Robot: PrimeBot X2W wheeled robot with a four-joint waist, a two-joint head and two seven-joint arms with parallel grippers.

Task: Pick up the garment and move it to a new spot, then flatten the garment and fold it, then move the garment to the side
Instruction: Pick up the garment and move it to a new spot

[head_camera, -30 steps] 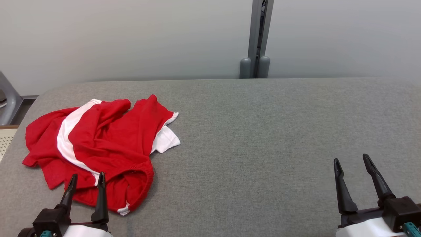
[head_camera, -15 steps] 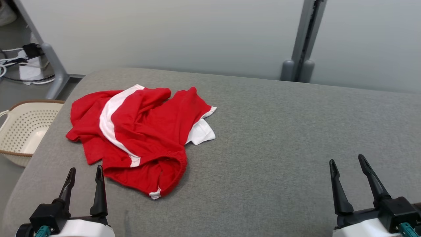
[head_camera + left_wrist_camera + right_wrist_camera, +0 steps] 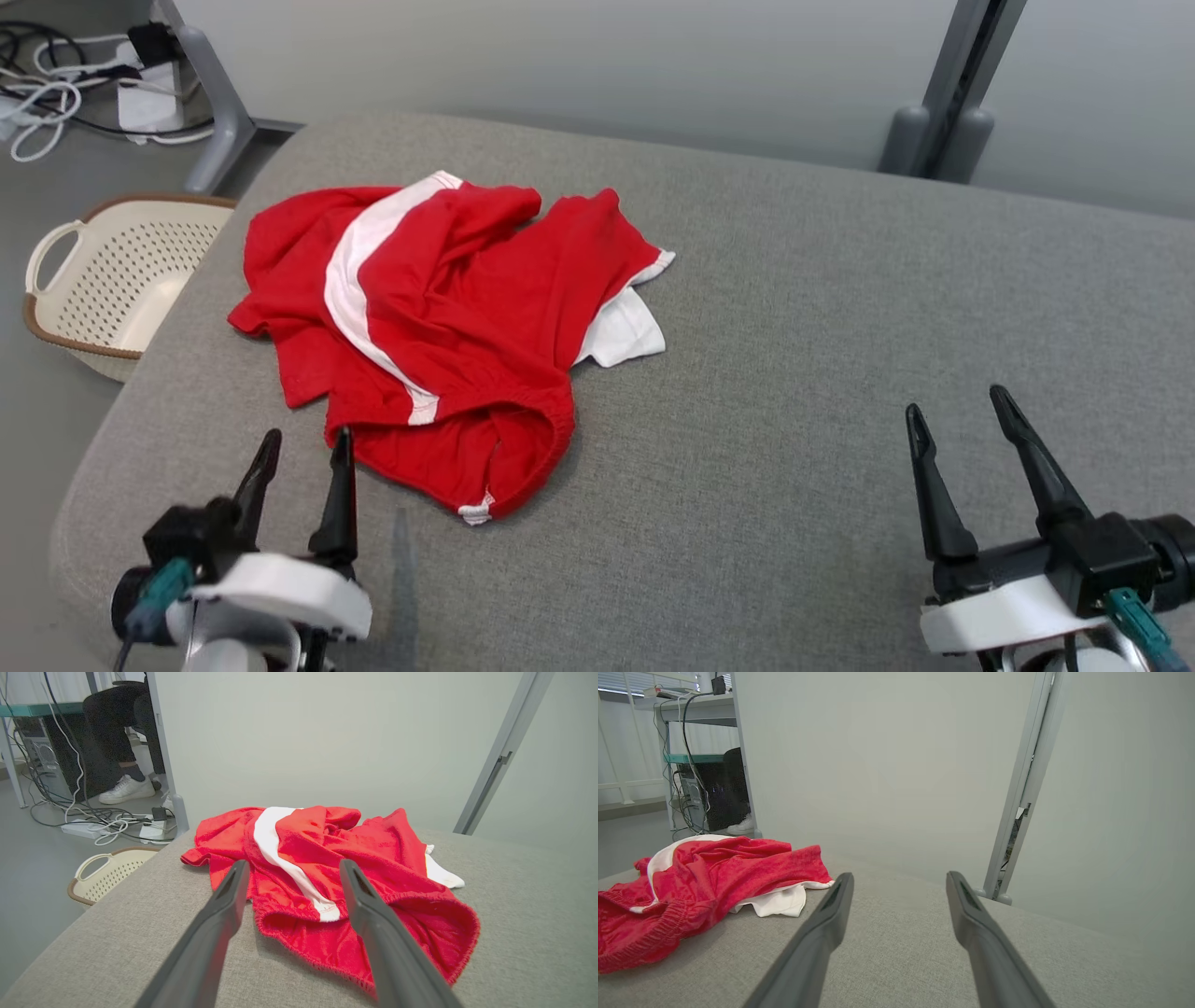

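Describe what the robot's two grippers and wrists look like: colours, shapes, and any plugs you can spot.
The left gripper and right gripper look alike. Each has two long, slim dark fingers that taper to pointed tips and rise from a blocky black base. Behind each base sits a smooth white wrist shell. A teal connector sticks out at each wrist.

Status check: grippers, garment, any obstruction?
Left gripper open, close to garment. Right gripper open, well clear of it. Garment crumpled on grey surface. Nothing blocking.
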